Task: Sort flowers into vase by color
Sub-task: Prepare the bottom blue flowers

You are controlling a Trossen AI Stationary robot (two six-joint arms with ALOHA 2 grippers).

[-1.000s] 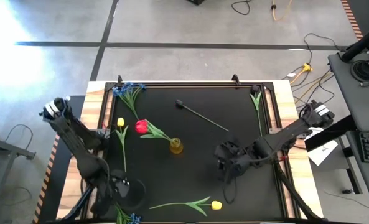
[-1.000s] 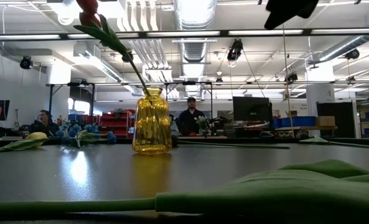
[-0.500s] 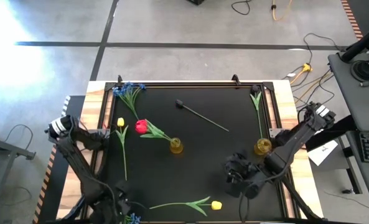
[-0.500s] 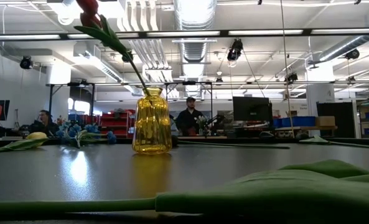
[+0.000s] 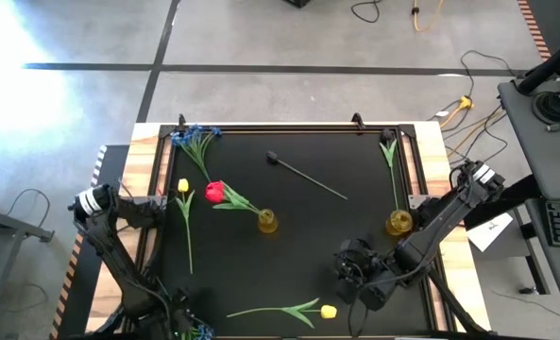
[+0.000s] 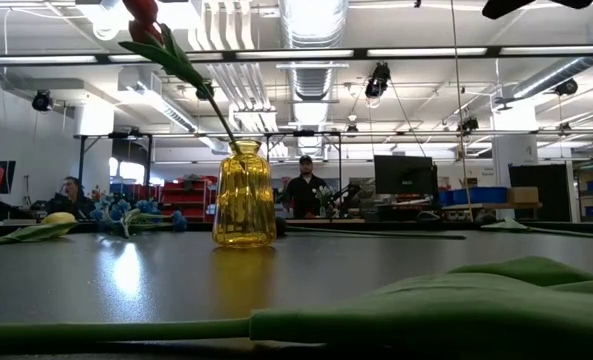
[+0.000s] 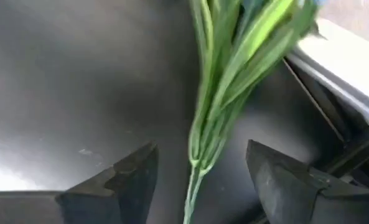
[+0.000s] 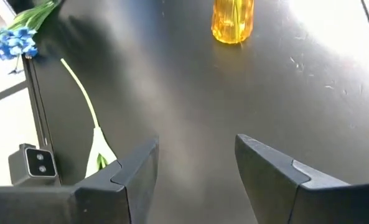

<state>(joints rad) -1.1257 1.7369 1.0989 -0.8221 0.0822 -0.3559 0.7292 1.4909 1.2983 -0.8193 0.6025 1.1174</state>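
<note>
A red tulip (image 5: 213, 193) stands with its stem in a yellow glass vase (image 5: 267, 222) mid-table. A second yellow vase (image 5: 398, 223) stands at the right edge. One yellow tulip (image 5: 183, 186) lies at the left and another (image 5: 328, 311) lies near the front edge. One blue spray (image 5: 196, 137) lies at the far left corner and another (image 5: 200, 331) at the near left corner. My left gripper (image 5: 178, 308) is open over that near spray, and its green stems (image 7: 204, 118) run between the fingers (image 7: 134, 177); I see no touch. My right gripper (image 5: 350, 276) is open and empty (image 8: 193, 168) above the table's near right part.
A dark thin stem (image 5: 305, 177) lies far of centre and a green leafy stem (image 5: 389, 151) lies along the right rim. The low camera (image 8: 38, 160) sits at the near edge. The front tulip's leaf (image 6: 426, 305) fills the low view's foreground. People sit in the room behind.
My right gripper has drawn back toward the near edge, and the second yellow vase at the right now shows. My left gripper has moved toward the near left corner, over the blue spray there. The flowers and the centre vase have stayed put.
</note>
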